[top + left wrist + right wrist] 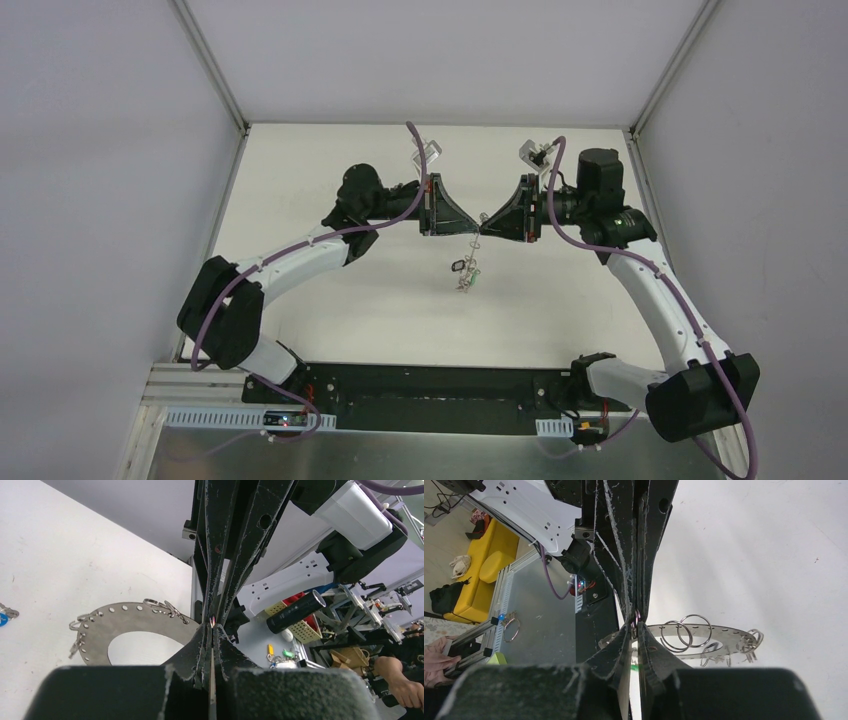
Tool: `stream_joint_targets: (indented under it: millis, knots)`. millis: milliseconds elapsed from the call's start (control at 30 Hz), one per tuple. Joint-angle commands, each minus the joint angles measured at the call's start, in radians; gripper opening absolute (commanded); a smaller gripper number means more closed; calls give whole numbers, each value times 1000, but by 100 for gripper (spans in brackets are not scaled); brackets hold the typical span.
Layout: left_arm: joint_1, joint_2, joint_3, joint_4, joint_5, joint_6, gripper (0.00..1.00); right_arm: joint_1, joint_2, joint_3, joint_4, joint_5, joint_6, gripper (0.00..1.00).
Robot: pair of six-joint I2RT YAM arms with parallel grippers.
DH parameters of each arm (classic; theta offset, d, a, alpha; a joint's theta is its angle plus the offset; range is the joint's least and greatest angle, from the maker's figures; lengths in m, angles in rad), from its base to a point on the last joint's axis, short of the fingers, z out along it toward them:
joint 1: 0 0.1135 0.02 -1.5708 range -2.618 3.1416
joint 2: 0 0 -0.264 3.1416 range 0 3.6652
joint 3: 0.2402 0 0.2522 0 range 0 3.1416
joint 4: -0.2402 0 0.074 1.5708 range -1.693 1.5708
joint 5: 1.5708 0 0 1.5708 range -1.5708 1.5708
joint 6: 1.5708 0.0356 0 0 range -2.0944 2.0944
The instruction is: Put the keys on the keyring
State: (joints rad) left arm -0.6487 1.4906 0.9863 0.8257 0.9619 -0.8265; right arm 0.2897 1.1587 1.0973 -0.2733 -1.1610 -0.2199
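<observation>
Matt grey metal keyring, shiny wire loops, scuffed black plastic fingers, smooth white table.

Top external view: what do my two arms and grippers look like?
The left arm and right arm have white shells, black joints and purple cables running along them. The left gripper and right gripper are black, with tapering, white-scuffed fingers.

i count one keyring, two big wire loops standing on its rim, and a hanging bunch of keys too tangled for me to number.
</observation>
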Motion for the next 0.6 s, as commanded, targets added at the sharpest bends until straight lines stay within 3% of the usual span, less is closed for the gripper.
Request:
stream_joint_targets:
  millis: [0,567]
  knots:
    - [-8,12,28,104,-18,-33,0,12,-9,-7,39,-8,5,10]
    - [-2,8,13,151,-33,-66,0,2,-19,-14,23,18,-11,14]
